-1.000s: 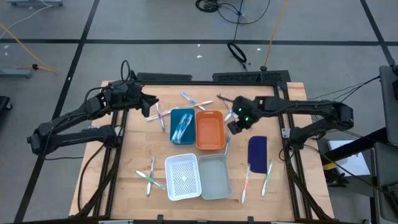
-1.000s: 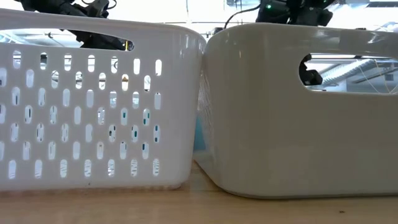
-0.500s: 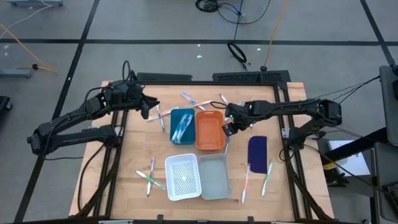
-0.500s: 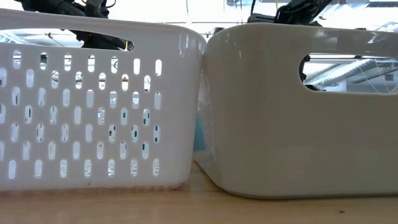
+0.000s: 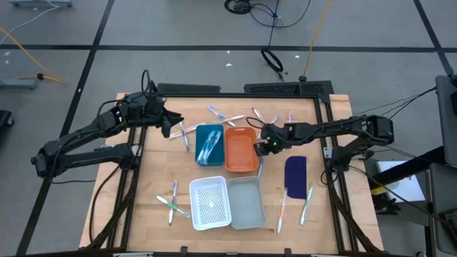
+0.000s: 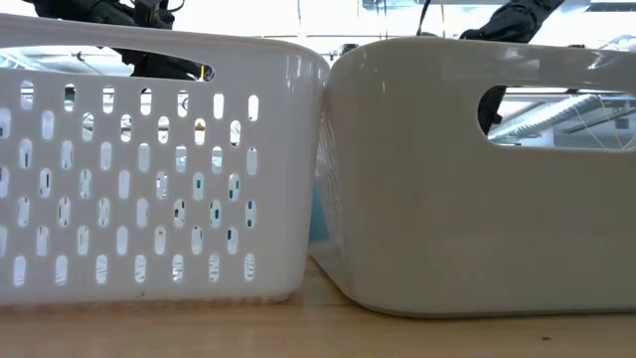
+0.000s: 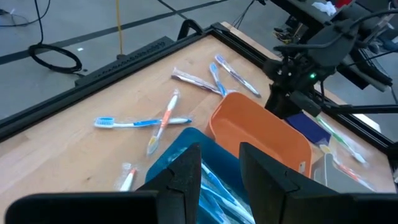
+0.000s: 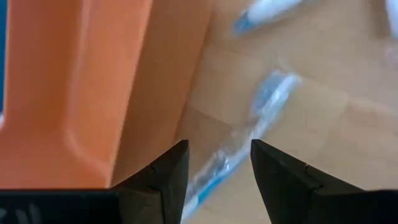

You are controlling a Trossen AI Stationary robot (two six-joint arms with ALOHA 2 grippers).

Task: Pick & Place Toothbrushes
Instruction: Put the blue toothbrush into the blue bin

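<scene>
Toothbrushes lie scattered on the wooden table: several along the far edge [image 5: 221, 114], a crossed pair [image 7: 149, 122] left of the blue tray, others near-left [image 5: 171, 201] and near-right [image 5: 305, 204]. A few lie in the blue tray [image 5: 208, 145]. My right gripper [image 5: 268, 146] is open and low beside the orange tray's right wall. In the right wrist view its gripper [image 8: 214, 165] straddles a wrapped blue toothbrush [image 8: 255, 127] flat on the wood, without touching it. My left gripper [image 5: 171, 123] hovers partly open, left of the blue tray, also seen as the gripper [image 7: 217, 168].
The orange tray [image 5: 241, 149] stands right beside the right fingers. A white perforated basket [image 5: 211, 203] and a grey bin [image 5: 248, 202] sit at the near edge and fill the low view. A dark blue flat piece [image 5: 295, 172] lies to the right.
My right gripper has moved down and slightly toward the table's left, ending low beside the orange tray's right wall over the wrapped toothbrush. The left arm has kept still.
</scene>
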